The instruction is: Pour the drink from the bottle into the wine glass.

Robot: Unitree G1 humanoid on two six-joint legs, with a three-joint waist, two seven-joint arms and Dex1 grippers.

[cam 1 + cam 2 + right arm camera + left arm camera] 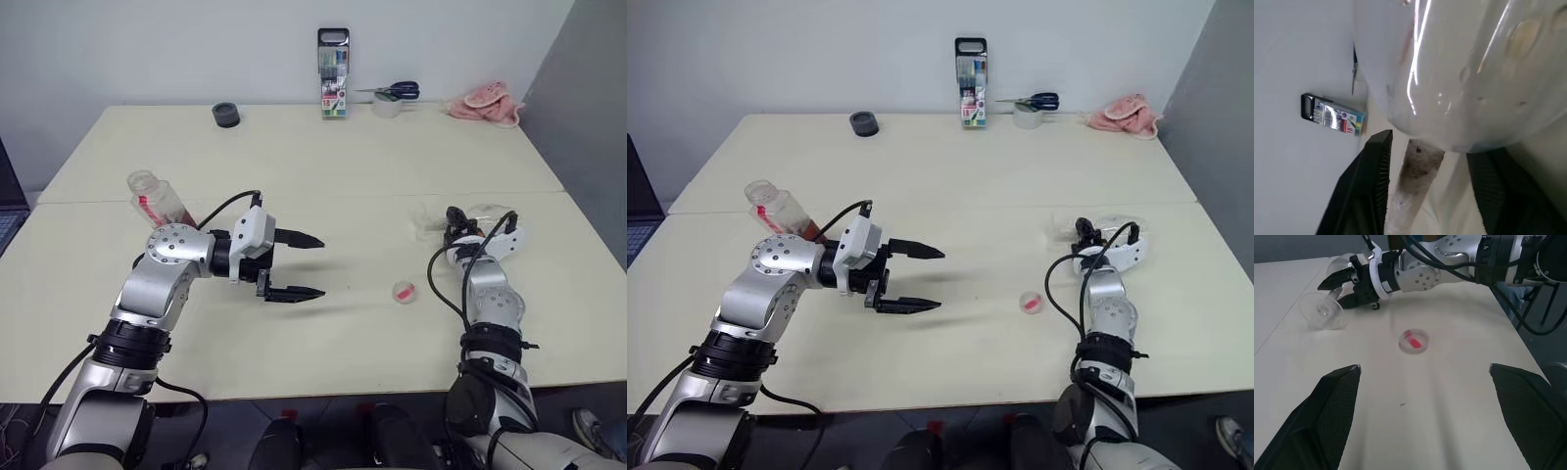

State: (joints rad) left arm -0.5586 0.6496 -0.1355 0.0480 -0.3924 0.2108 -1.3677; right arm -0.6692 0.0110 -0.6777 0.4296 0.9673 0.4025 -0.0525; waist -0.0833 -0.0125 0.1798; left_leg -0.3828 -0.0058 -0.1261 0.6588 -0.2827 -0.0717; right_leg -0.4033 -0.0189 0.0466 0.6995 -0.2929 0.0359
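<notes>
Wine glass [1327, 308] lies on its side on the table [323, 166], near the right edge; right gripper [1334, 284] is at its stem, one finger on each side of it, fingers narrowed around the glass; a firm grip cannot be told. Right wrist view has the clear bowl close above the two black fingers [1366, 191], with the stem running down between them. Bottle [157, 203] stands tilted behind the left arm, cap off, reddish drink [179, 217] low in it; left gripper [294, 264] hovers above the table mid-left, fingers spread wide, holding nothing, well apart from bottle and glass. Cap [403, 291], white and red, lies on the table between the two grippers; left wrist view looks straight over the cap to the glass. Head views add the far edge: marker case [333, 61], scissors [392, 91], black ring [225, 115], pink cloth [485, 103].
</notes>
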